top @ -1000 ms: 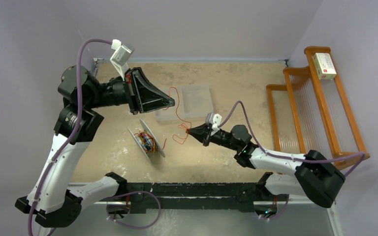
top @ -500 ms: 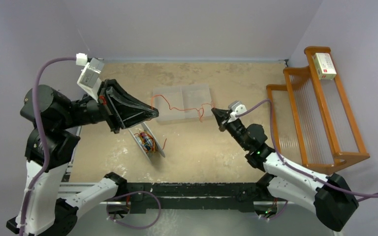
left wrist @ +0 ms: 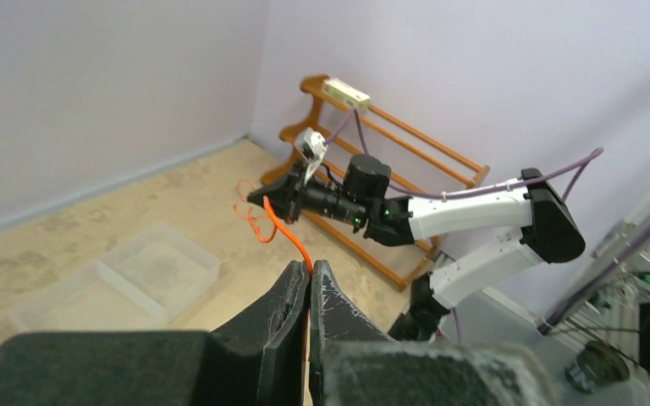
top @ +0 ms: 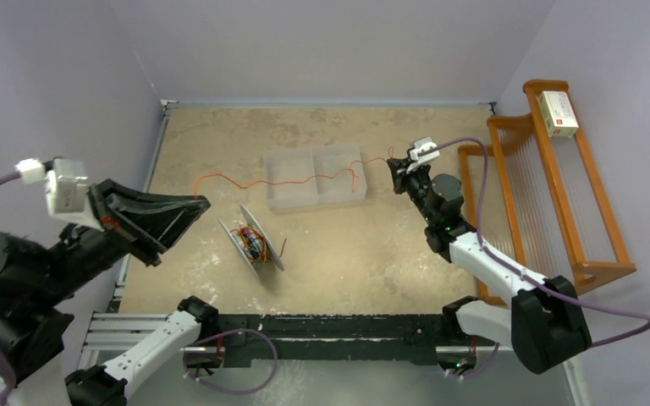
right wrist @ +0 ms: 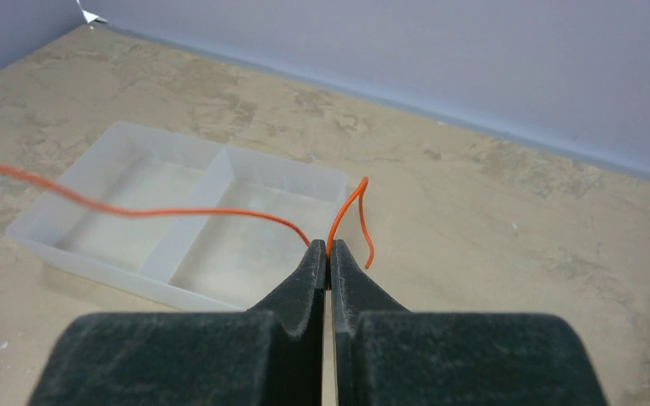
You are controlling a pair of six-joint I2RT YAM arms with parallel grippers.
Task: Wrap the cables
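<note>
Cable (right wrist: 186,211) runs left-right across mid frame of the top view, ends clamped in left hand (top: 199,201) and right hand (top: 395,162); spool (top: 252,241) lies just below, nearer the left.

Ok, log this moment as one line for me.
left jaws: shut on cable | right jaws: shut on cable | cable: strung between them across tray | spool: partly wound, unheld
</note>
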